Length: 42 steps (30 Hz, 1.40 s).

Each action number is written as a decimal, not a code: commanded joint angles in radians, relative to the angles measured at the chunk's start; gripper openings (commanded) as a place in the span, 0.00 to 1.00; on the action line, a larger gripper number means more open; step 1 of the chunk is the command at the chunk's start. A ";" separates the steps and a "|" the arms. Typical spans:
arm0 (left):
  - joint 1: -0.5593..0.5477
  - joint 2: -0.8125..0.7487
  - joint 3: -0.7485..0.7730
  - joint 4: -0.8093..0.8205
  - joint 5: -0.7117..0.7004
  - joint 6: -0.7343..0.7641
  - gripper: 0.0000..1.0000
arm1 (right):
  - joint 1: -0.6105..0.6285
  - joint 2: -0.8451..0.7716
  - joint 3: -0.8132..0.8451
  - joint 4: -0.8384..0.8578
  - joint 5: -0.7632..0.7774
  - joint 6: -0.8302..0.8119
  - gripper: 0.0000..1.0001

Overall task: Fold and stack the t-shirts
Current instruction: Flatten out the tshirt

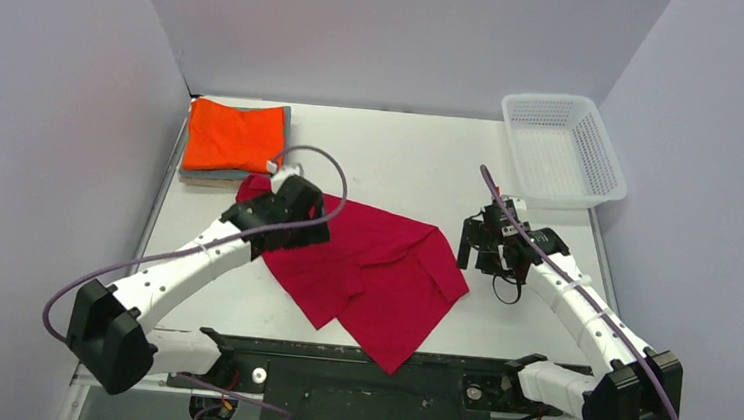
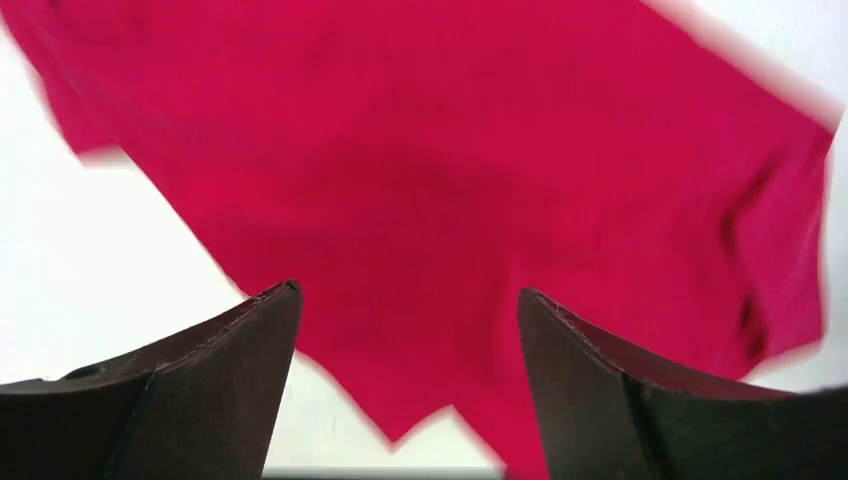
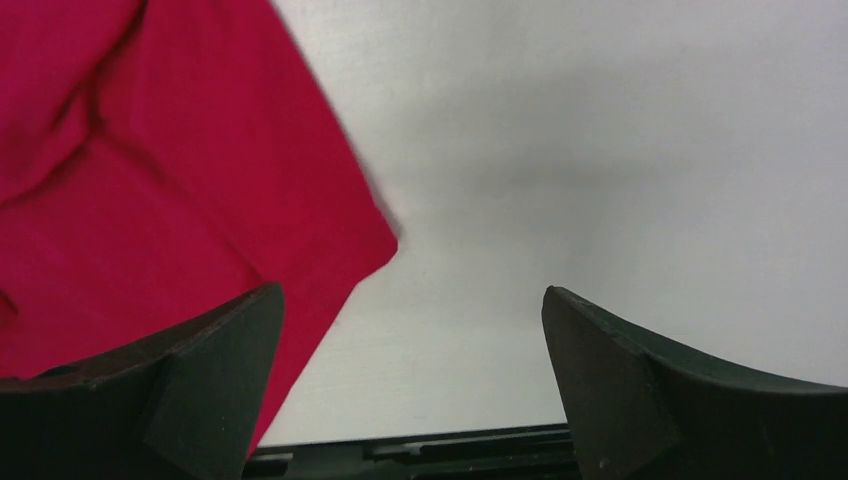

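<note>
A crimson-red t-shirt (image 1: 378, 276) lies loosely spread on the middle of the table, creased and with one corner toward the near edge. My left gripper (image 1: 291, 226) hovers over its upper left part, open, with only red t-shirt (image 2: 450, 180) below the gap (image 2: 408, 300). My right gripper (image 1: 482, 251) is open just right of the shirt's right corner; in its wrist view the red t-shirt (image 3: 150, 210) lies left of the empty jaws (image 3: 412, 300). Folded t-shirts are stacked at the back left, a bright orange one (image 1: 234, 136) on top of a grey-blue one (image 1: 286, 118).
A white mesh basket (image 1: 563, 150) stands at the back right corner. Purple walls enclose the table on the left, back and right. A black rail (image 1: 356, 359) runs along the near edge between the arm bases.
</note>
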 commanded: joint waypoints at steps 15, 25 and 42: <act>-0.458 -0.116 -0.458 0.107 0.243 -0.236 0.66 | 0.064 -0.125 -0.205 0.032 -0.115 0.122 0.95; -0.459 0.058 -0.421 0.028 0.078 -0.344 0.57 | 0.064 -0.123 -0.220 0.037 -0.107 0.123 0.95; -0.459 0.234 -0.328 -0.054 -0.016 -0.405 0.00 | 0.084 -0.145 -0.261 0.023 -0.116 0.138 0.92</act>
